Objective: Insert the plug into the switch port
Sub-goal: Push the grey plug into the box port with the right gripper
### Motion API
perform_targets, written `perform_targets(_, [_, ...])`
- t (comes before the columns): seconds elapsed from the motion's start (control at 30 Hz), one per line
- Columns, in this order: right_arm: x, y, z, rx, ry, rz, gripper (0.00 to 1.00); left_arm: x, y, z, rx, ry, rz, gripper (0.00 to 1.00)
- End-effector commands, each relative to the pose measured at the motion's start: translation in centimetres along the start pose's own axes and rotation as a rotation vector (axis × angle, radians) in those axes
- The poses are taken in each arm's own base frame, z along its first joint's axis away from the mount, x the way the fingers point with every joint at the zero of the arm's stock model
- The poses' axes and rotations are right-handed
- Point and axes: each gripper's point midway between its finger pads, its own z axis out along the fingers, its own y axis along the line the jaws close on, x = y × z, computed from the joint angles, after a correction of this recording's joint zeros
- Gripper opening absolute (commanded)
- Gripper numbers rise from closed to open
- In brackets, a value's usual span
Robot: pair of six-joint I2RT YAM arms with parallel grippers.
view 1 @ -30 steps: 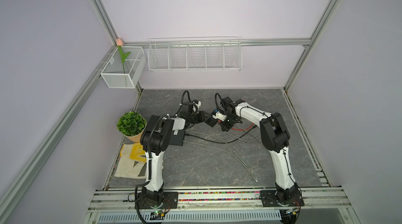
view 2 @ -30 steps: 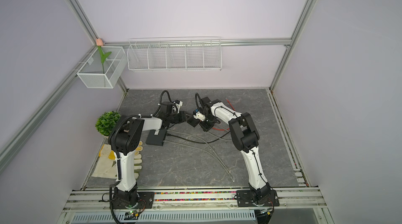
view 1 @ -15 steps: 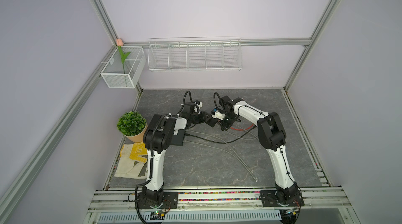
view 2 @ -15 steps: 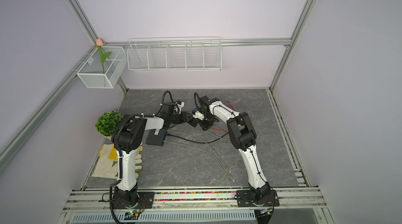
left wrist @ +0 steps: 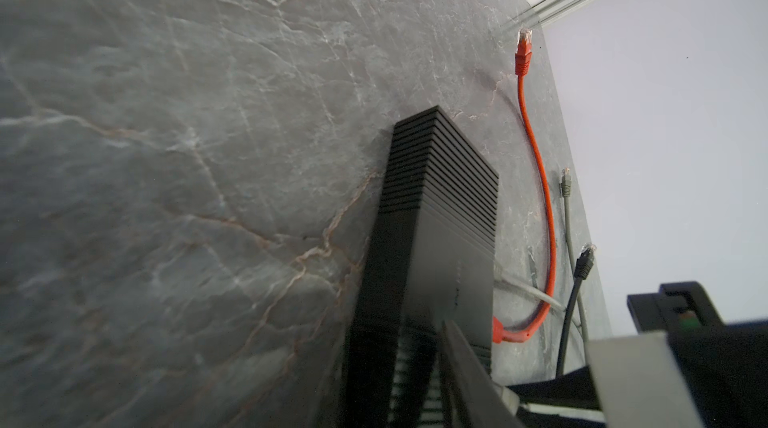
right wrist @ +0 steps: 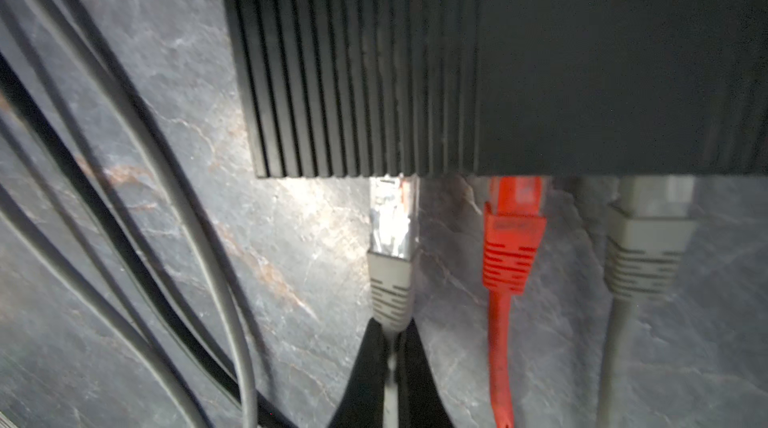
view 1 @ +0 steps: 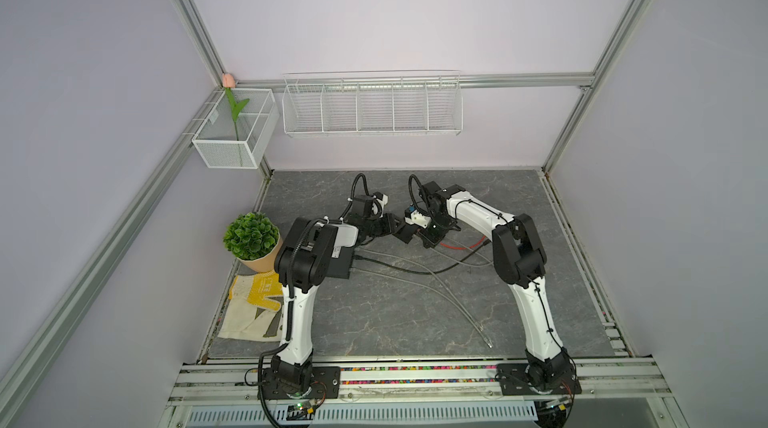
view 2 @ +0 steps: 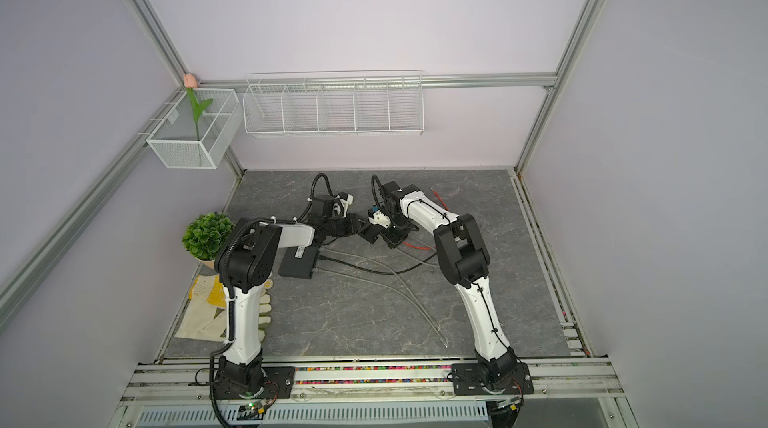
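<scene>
The switch (right wrist: 498, 52) is a black ribbed box, seen small between both grippers in both top views (view 1: 404, 233) (view 2: 369, 233). My left gripper (left wrist: 415, 384) is shut on one end of the switch (left wrist: 440, 197). The plug (right wrist: 390, 230) is grey-booted with a shiny metal body. My right gripper (right wrist: 390, 334) is shut on its boot and cable. The plug's tip meets the switch's port face, and more of its body shows than of the red plug (right wrist: 513, 235) seated beside it. The port itself is hidden.
A grey plug (right wrist: 648, 239) also sits in the switch. Another black box (view 1: 343, 266) with cables lies by my left arm. Loose cable ends in red (left wrist: 523, 52), grey (left wrist: 565, 187) and black (left wrist: 586, 260) lie on the slate. A potted plant (view 1: 251, 237) and gloves (view 1: 253, 309) stand left.
My right arm has shifted a little to the left, bringing the plug closer to the switch. The left arm has shifted a little to the right and keeps its hold.
</scene>
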Motion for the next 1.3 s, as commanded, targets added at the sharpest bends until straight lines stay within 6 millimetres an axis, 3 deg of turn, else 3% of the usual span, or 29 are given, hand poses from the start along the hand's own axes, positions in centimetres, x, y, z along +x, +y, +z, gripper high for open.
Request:
perform_targets(0.0, [-0.2,-0.4,0.2,-0.003,0.006,-0.012,0.07,1.0,-0.2,1.1,0.011,0.042,0.024,0.37])
perform_targets(0.23, [-0.2,-0.4,0.4,-0.009,0.015,-0.012,0.07,1.1,-0.1,1.2,0.006,0.045,0.024,0.37])
perform_targets(0.53, [-0.7,1.1,0.7,-0.055,0.002,-0.039,0.07,1.2,-0.1,1.2,0.005,0.047,0.025,0.36])
perform_targets(0.8, [-1.6,1.4,-0.5,-0.061,-0.044,-0.048,0.07,1.6,-0.2,1.5,0.018,0.06,0.027,0.36])
perform_targets(1.27, [-2.7,0.4,-0.9,-0.094,-0.089,-0.031,0.07,2.5,0.0,1.7,0.025,0.082,0.038,0.33])
